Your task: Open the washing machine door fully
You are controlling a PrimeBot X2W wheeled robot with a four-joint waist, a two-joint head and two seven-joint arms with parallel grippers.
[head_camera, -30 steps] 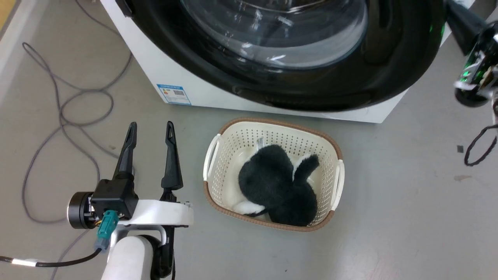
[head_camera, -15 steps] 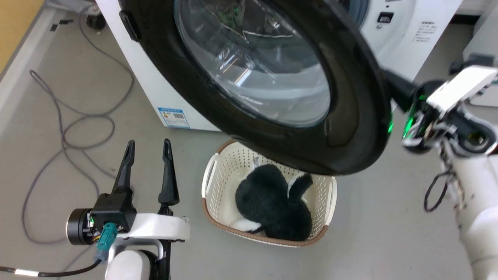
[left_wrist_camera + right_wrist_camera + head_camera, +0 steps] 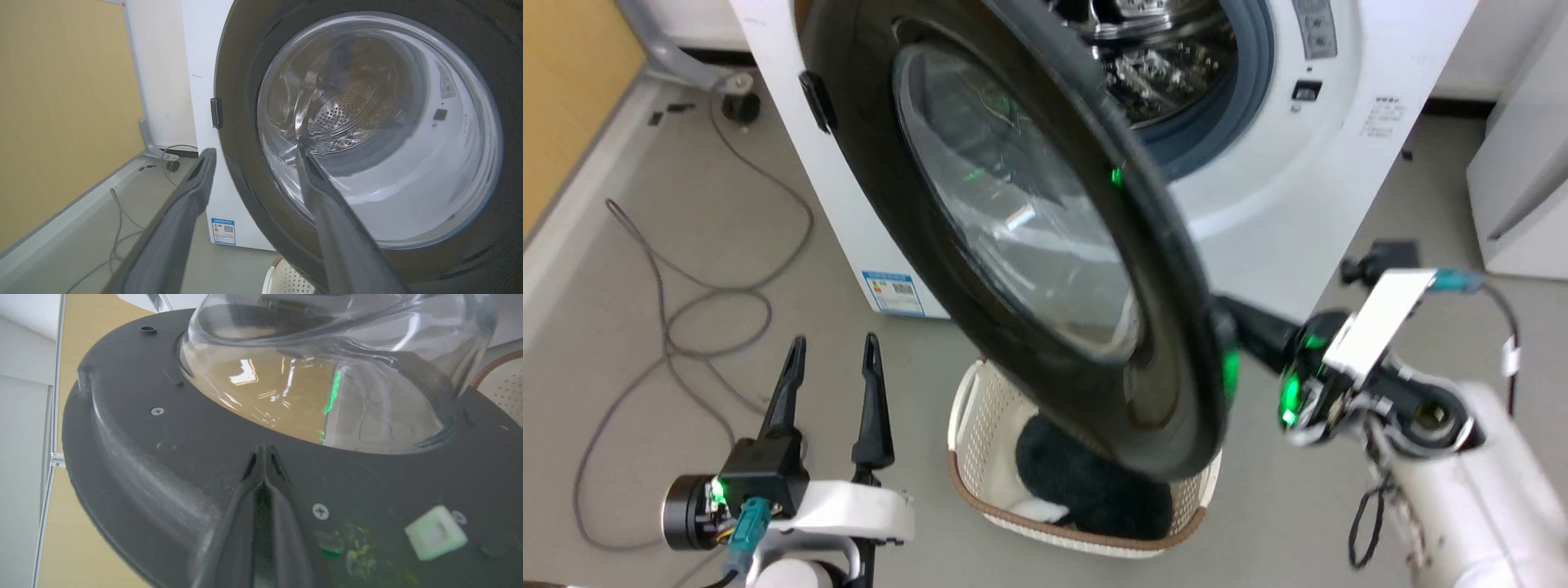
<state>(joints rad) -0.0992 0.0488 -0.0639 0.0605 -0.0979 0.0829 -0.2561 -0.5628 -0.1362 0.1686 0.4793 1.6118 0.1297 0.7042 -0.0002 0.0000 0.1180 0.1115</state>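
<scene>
The washing machine door [image 3: 1013, 237], a glossy black disc with a clear glass bowl, stands partly swung out from the white washing machine [image 3: 1339, 163]. It is hinged at its left edge, and the steel drum [image 3: 1160, 57] is exposed behind it. My right gripper [image 3: 1233, 322] is behind the door's free edge. In the right wrist view its fingers [image 3: 265, 473] are shut together with nothing held, tips against the door's black inner face [image 3: 143, 457] below the glass bowl [image 3: 327, 375]. Low on the left, my left gripper [image 3: 834, 340] is open and empty, facing the door's outer glass [image 3: 380, 130].
A cream laundry basket [image 3: 980, 457] holding a black and white plush [image 3: 1086, 490] sits on the floor under the door's lower edge. Grey cables [image 3: 686, 310] loop on the floor at left. A white appliance [image 3: 1527, 163] stands at right, and a yellow wall [image 3: 61, 102] runs along the left.
The door has swung further out from the machine, uncovering the drum, with my right gripper following its free edge leftward. The head camera has shifted too. The left gripper stayed open.
</scene>
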